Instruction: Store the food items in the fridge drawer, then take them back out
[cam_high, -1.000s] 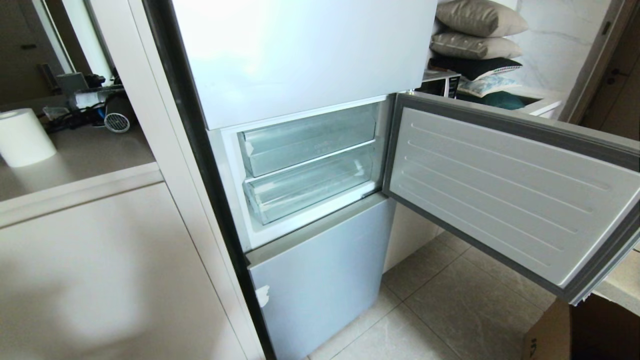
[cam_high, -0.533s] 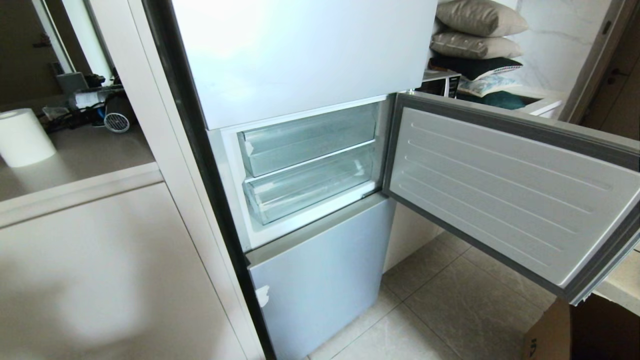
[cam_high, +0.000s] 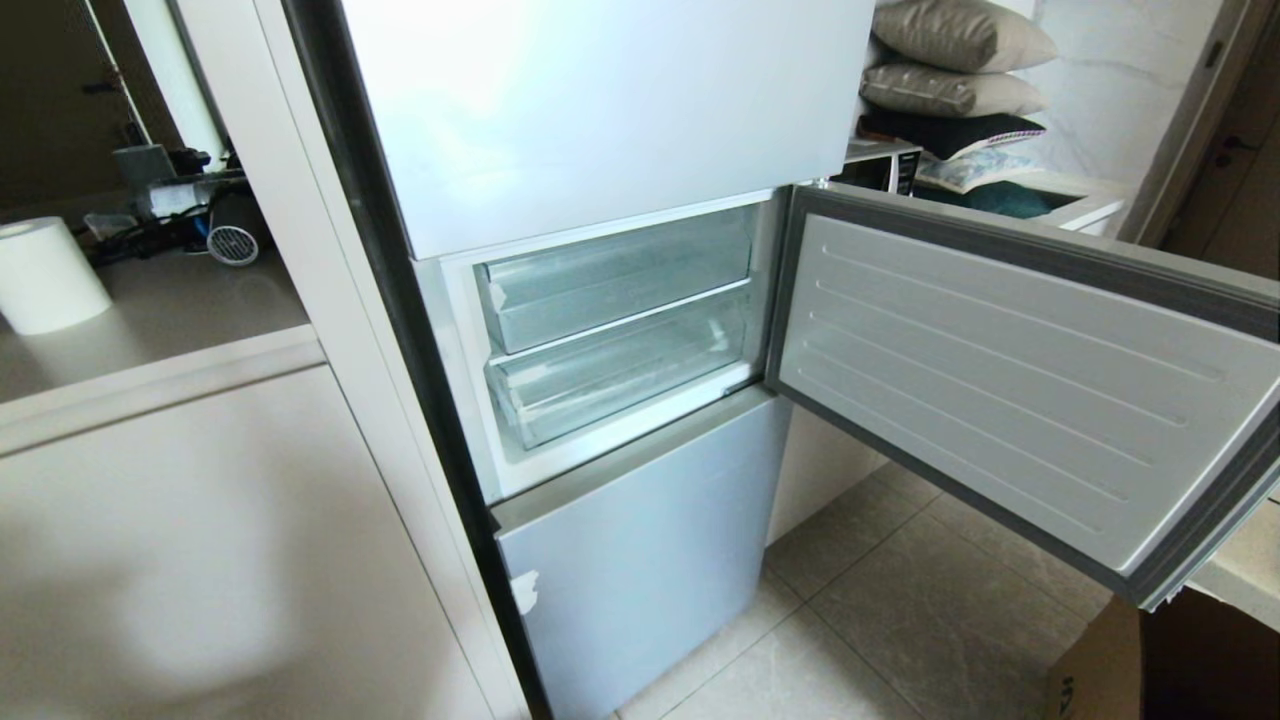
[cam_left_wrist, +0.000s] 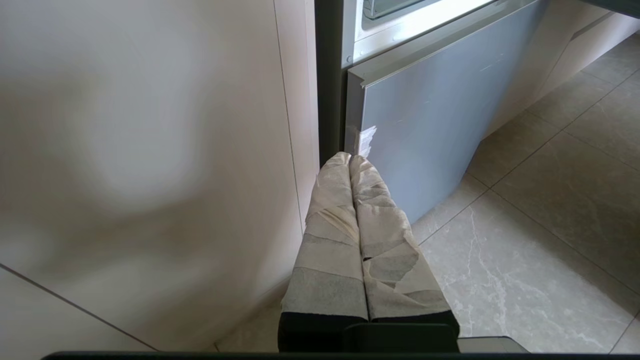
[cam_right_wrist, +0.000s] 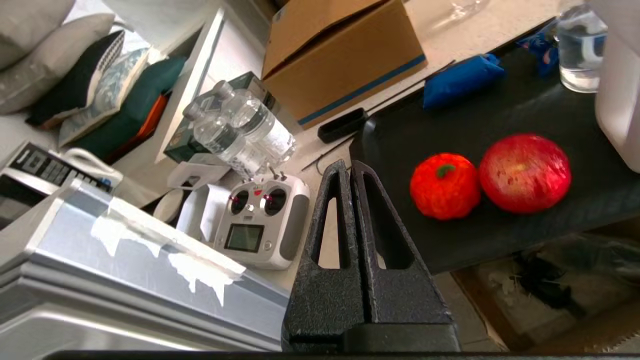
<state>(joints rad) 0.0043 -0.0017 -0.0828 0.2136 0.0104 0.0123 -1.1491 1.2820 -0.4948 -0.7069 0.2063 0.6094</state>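
right tool, fingers pressed together and holding nothing, hangs over the near edge of a black tray on the bench. two red food items sit on that tray: a small orange-red fruit touching a larger red apple. both lie beyond the fingertips and off to one side, the small fruit nearer. neither has a marked long axis. left tool, tape-wrapped and closed, is parked low by the fridge's lower door panel, so the right arm is judged better placed. fridge drawer sits pushed in behind the open door. no legible writing or brand.
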